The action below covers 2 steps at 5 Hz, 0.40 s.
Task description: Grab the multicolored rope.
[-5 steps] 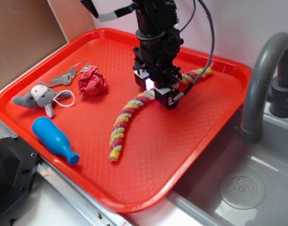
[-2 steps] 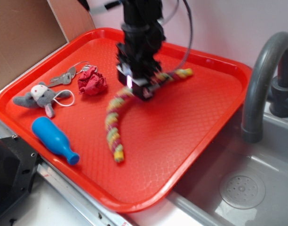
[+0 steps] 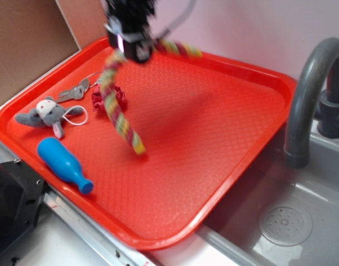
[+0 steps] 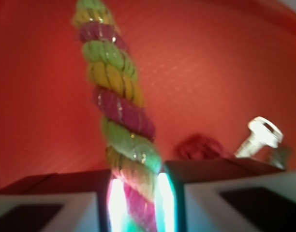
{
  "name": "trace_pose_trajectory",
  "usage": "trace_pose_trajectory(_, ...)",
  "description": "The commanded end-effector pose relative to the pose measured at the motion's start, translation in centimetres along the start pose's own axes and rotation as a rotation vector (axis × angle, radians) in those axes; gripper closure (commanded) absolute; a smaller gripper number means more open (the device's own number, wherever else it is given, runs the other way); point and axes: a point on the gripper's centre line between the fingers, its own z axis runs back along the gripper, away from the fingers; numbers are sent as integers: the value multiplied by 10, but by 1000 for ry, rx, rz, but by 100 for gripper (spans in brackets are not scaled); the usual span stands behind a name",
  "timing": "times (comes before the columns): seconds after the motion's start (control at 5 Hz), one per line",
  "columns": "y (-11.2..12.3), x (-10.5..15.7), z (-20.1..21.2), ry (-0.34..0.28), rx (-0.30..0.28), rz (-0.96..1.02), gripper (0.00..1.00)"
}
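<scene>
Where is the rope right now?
In the exterior view the rope hangs from the gripper above the tray's far-left part, its lower end dangling right of the red cloth ball.

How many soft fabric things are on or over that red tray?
3: the multicolored rope hanging from the gripper, the red cloth ball partly behind it, the grey plush toy at left.

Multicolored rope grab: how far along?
Done: the hand is shut on the twisted yellow, green and maroon fabric rope; the wrist view shows it pinched between the fingers. In hand: the rope hangs above the red plastic tray, lower end near or on its surface. Left: nothing visible beyond holding on.
</scene>
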Motion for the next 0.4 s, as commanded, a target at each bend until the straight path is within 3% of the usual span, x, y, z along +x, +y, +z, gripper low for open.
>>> trace_pose_trajectory(0.0, 0, -54, 46, -171, 27, 69, 100)
trace_pose_trajectory(0.2, 2, -48, 35, -148, 14, 102, 100)
